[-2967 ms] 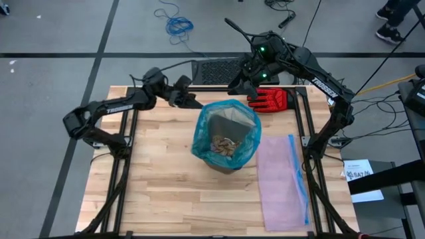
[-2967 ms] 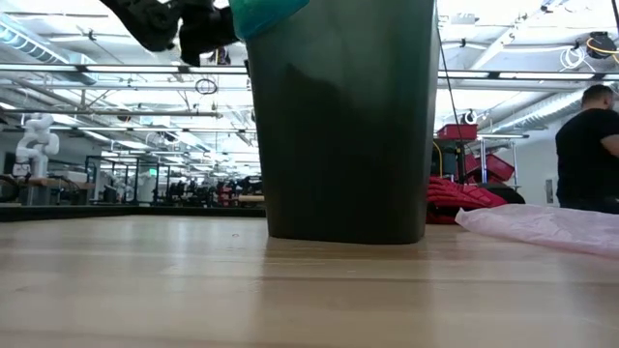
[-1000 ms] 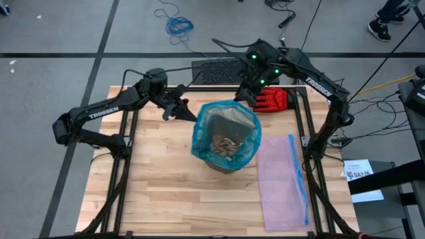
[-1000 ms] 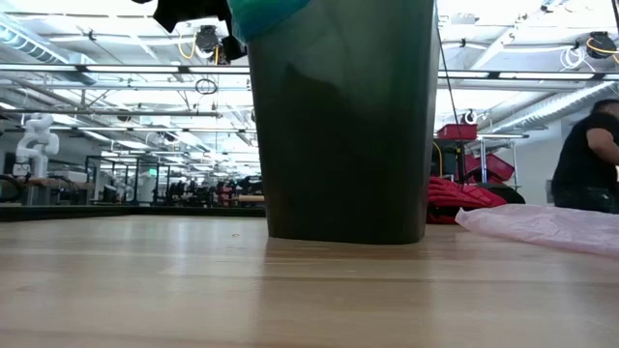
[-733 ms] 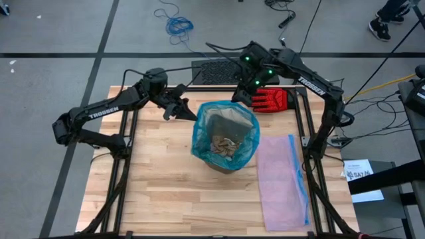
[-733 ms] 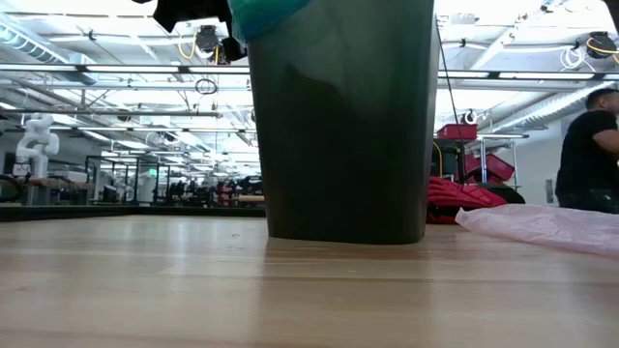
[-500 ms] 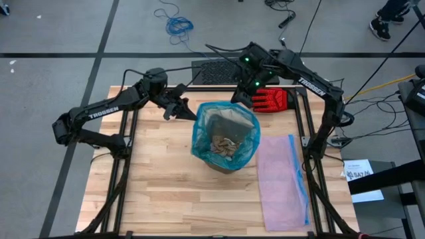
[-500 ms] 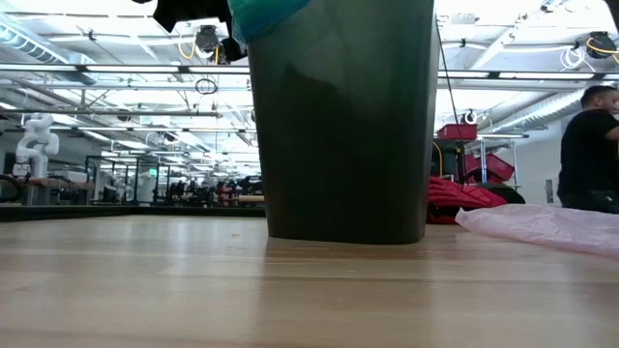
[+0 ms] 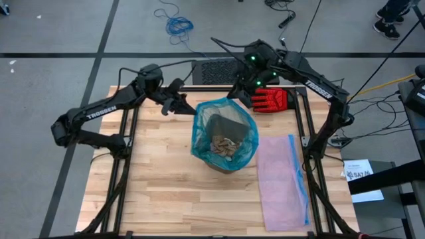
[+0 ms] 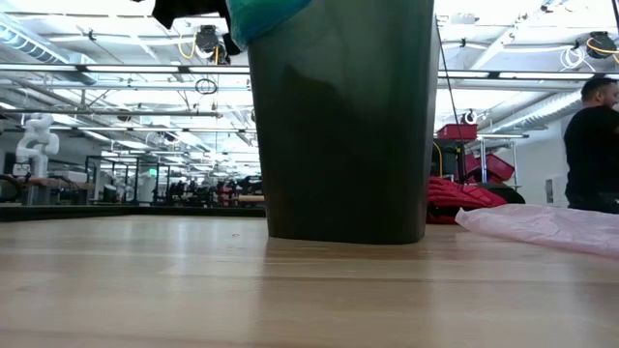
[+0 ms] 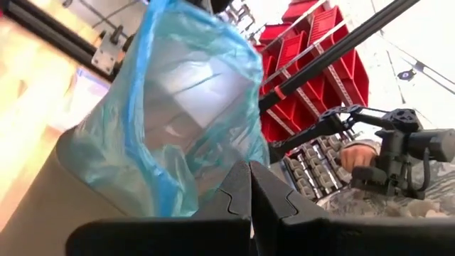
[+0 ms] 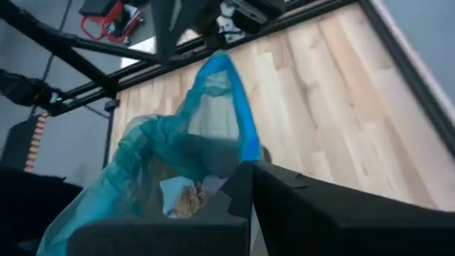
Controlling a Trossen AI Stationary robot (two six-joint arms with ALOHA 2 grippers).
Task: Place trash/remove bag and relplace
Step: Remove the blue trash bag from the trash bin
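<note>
A dark bin (image 10: pixel 348 116) stands mid-table, lined with the teal bag (image 9: pixel 247 143). The trash (image 9: pixel 224 143), brown and pale scraps, lies at the bag's bottom and also shows in the right wrist view (image 12: pixel 188 199). My left gripper (image 9: pixel 188 106) is shut at the bag's far-left rim. My right gripper (image 9: pixel 234 99) is shut at the far-right rim. The bag's far rim stands up off the bin between them. My left gripper pinches the bag's rim at its far-left corner (image 11: pixel 213 178) between its two shut fingers, coming level from the table's left. The film rises in a slack sheet beside the fingers. My right gripper pinches a bunched strip of the bag's far rim (image 12: pixel 242 142) between its shut fingers, slanting down from the far right. The strip runs up from the fingers, and the rest of the bag stays in the bin.
A red glove (image 9: pixel 269 99) lies at the far right of the table. The pale pink bag with a blue strip (image 9: pixel 282 179) lies flat at the bin's right. A person (image 10: pixel 592 145) stands beyond the table at the right.
My right gripper has gone down a little, onto the bag's far rim, and taken hold of it. My left gripper has gone slightly toward the table's front left. The bag's far rim has been drawn inward and up off the bin; the bin has stayed put.
</note>
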